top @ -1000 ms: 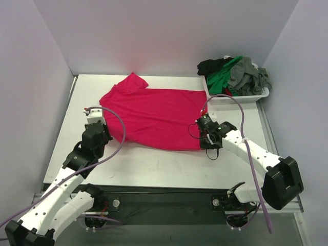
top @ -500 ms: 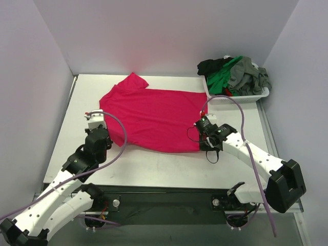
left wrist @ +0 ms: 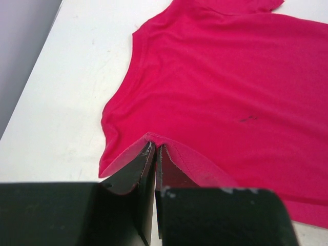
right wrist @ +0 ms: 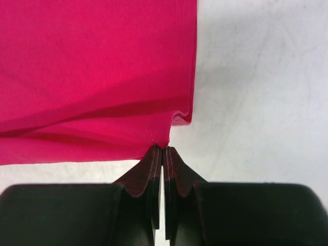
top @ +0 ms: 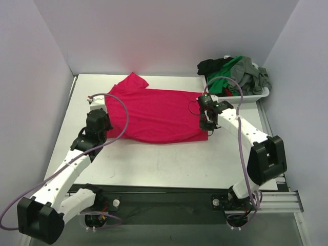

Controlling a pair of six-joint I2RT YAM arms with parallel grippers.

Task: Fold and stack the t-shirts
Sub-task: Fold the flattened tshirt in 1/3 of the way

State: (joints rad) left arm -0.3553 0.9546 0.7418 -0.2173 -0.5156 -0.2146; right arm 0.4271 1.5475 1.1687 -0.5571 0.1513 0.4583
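Red shirt (top: 154,113): crimson, spread mostly flat on the table (top: 154,164), middle to far; one sleeve pokes out far left.
Its near edge: raised at both corners, the left pinched in my left gripper (left wrist: 155,148), the right in my right gripper (right wrist: 164,148).
Green shirt (top: 221,77), grey shirt (top: 246,74), black shirt (top: 209,65): crumpled in one heap in the basket (top: 246,97), far right.

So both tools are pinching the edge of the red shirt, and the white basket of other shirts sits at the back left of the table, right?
Not quite. Both the left tool and right tool pinch the edge of the red shirt, but the white basket sits at the back right of the table; the top external view shows it.
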